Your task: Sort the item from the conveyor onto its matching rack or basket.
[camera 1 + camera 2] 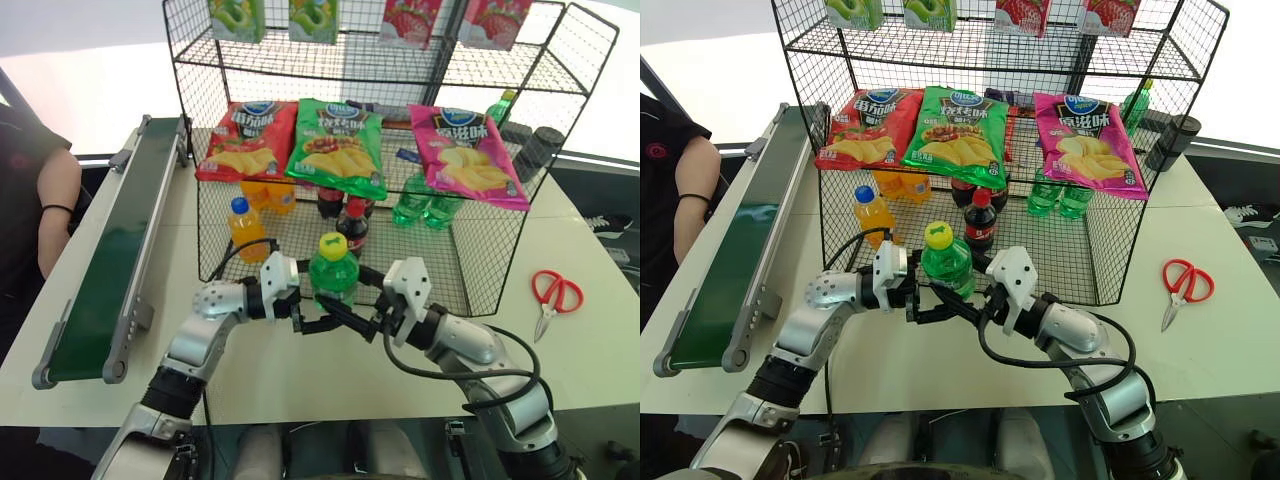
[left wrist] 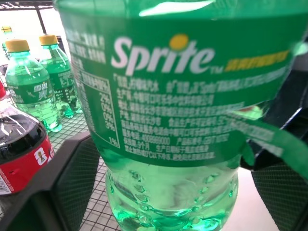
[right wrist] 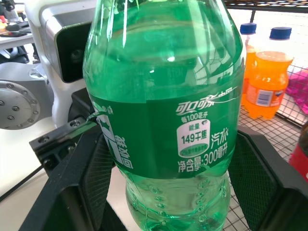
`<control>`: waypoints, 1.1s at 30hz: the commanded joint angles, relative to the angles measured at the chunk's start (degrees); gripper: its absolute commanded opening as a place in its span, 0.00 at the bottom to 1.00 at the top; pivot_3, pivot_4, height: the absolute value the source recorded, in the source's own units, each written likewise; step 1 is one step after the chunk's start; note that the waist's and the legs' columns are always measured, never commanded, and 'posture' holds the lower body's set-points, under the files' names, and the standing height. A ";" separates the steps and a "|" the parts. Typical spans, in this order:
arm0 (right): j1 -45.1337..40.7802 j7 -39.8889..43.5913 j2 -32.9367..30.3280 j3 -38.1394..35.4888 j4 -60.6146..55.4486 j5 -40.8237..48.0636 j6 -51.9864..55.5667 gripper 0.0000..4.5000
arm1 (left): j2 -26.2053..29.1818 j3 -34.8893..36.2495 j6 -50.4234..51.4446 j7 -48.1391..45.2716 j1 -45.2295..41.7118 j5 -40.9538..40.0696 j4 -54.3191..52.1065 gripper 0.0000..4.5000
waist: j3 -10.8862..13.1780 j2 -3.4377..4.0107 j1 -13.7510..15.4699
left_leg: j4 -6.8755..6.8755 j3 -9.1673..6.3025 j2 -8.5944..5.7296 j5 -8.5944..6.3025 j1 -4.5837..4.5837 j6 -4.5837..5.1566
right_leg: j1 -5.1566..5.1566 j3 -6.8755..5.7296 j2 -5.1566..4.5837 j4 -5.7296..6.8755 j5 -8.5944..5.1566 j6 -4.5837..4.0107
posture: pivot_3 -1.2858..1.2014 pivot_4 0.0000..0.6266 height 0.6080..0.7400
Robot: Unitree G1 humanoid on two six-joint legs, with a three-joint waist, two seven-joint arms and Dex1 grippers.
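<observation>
The bottle [image 1: 333,266] is off the conveyor [image 1: 118,250] already. It stands upright between the 2 end effectors, at the front edge of the basket [image 1: 480,270], the lowest tier of the black wire shelf. From the bottle, the conveyor lies at about 9 o'clock, well apart.

The right end effector [image 1: 340,318] pinches the bottle: in the right wrist view its 2 black pads sit against both sides of the label. The left end effector [image 1: 298,310] is at the bottle from the other side. In the left wrist view its fingers [image 2: 72,187] are spread, with a small gap beside the bottle, so I judge it does not grip.

So the pick-up looks done, and the bottle seems to be passing from left to right. What is left: to carry it deeper into the basket, toward 2 o'clock, where 2 more green bottles [image 1: 425,205] stand, set it down upright and release. The cola bottle [image 1: 353,226] at 12 o'clock stands near and could be knocked.
</observation>
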 commanded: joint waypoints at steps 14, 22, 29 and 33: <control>7.67 -11.08 3.35 -15.91 4.74 -3.09 -8.57 0.64 | 6.95 7.40 3.77 4.05 5.21 -1.84 -4.85 0.99 | 0.01 0.04 0.88 | 0.00 0.01 0.06 0.00 0.05 0.00 | 0.03 0.03 0.01 0.02 0.00 0.01 | 0.52 0.24 1.00; 2.60 -16.71 7.27 -18.76 17.64 -4.77 -10.81 0.64 | 7.08 6.79 5.60 4.54 6.58 -2.77 -10.53 0.99 | 0.05 0.16 0.87 | 0.00 0.04 0.08 0.00 0.08 0.00 | 0.03 0.06 0.04 0.06 0.00 0.00 | 0.52 0.24 1.00; -5.23 -19.10 7.15 -21.81 32.67 -6.34 -15.78 0.64 | 6.90 6.51 6.38 4.74 7.61 -2.72 -12.10 0.99 | 0.13 0.34 0.99 | 0.02 0.05 0.07 0.00 0.07 0.00 | 0.02 0.07 0.06 0.08 0.00 0.00 | 0.52 0.24 1.00; -9.14 -20.43 6.47 -24.31 40.17 -6.49 -18.27 0.64 | 6.68 6.86 6.75 5.24 8.04 -2.89 -12.41 0.99 | 0.12 0.36 1.01 | 0.02 0.06 0.09 0.00 0.12 -0.01 | 0.05 0.09 0.09 0.11 0.00 0.00 | 0.52 0.24 1.00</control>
